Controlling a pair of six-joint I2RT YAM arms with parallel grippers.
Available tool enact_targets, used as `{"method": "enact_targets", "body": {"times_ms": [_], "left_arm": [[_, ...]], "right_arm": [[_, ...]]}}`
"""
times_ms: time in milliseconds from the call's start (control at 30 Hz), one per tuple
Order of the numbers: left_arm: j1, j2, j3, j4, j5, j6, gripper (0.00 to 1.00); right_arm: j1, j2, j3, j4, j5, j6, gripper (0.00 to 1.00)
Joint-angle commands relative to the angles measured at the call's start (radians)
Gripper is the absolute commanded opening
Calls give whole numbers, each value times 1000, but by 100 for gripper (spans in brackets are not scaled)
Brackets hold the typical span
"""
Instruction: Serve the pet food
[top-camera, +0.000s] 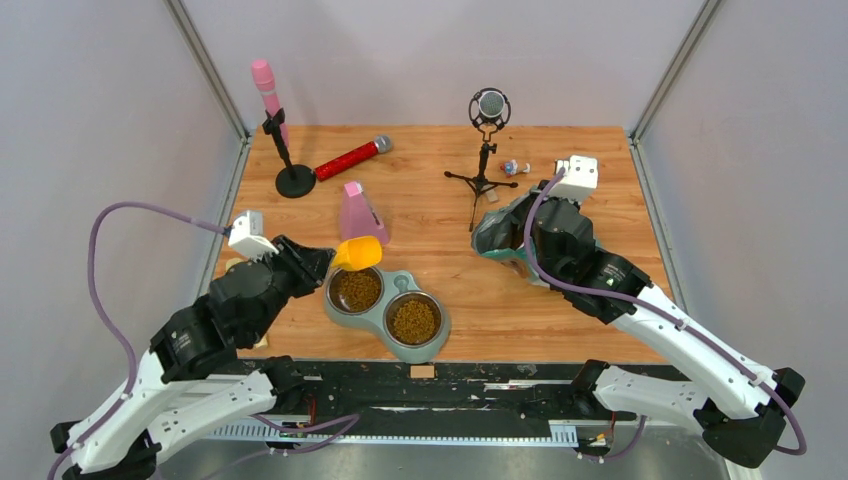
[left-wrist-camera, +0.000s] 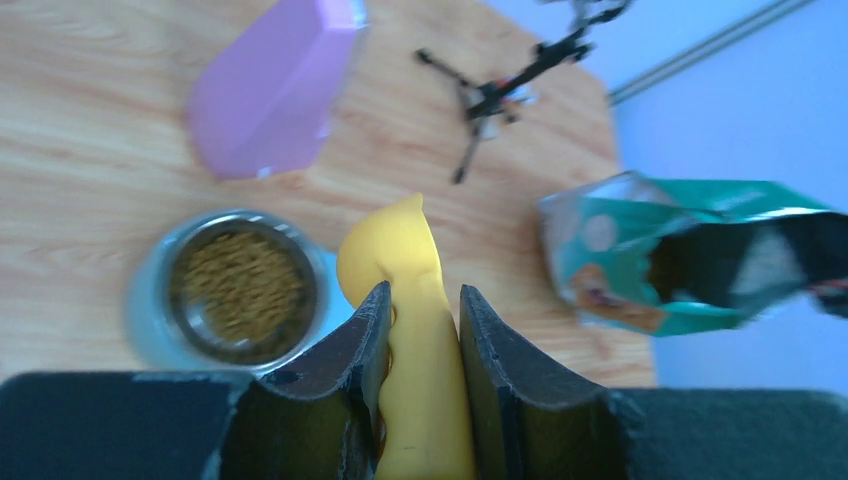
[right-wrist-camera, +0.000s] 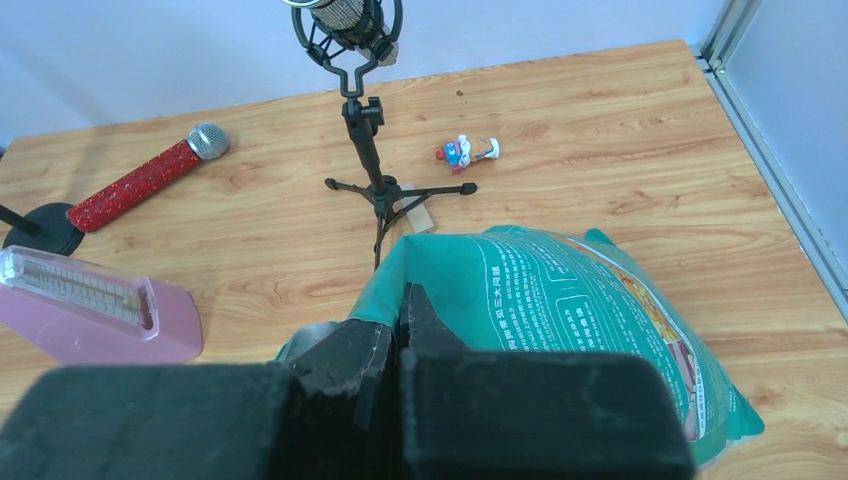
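Brown kibble (top-camera: 355, 290) fills the left bowl and more kibble (top-camera: 413, 320) fills the right bowl of a grey-green double feeder (top-camera: 436, 338). My left gripper (top-camera: 322, 262) is shut on the handle of a yellow scoop (top-camera: 358, 253) held high above the left bowl's far rim. In the left wrist view the scoop (left-wrist-camera: 398, 262) sits between my fingers, beside the kibble bowl (left-wrist-camera: 238, 287). My right gripper (top-camera: 523, 238) is shut on the rim of the teal-and-silver bag (top-camera: 498, 232), holding it open. The bag (right-wrist-camera: 560, 310) is in the lower part of the right wrist view.
A pink wedge-shaped metronome (top-camera: 360, 212) stands behind the feeder. A pink microphone on a round stand (top-camera: 280, 140), a red glitter microphone (top-camera: 352, 157), a tripod microphone (top-camera: 485, 150) and a small toy figure (top-camera: 514, 167) are at the back.
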Motion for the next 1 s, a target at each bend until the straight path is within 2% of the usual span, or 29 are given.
{"method": "enact_targets", "body": {"times_ms": [0, 167, 533, 700, 967], "left_arm": [[2, -108, -118, 416, 124, 81, 0], [1, -114, -192, 760, 323, 109, 0], [2, 234, -11, 938, 666, 121, 0], [2, 360, 78, 853, 641, 113, 0], [-9, 518, 182, 744, 477, 80, 0]], "right_arm": [[2, -38, 53, 112, -18, 8, 0], [2, -35, 62, 107, -14, 14, 0], [3, -15, 80, 103, 3, 12, 0], [2, -13, 83, 102, 2, 11, 0], [0, -4, 95, 102, 10, -2, 0]]}}
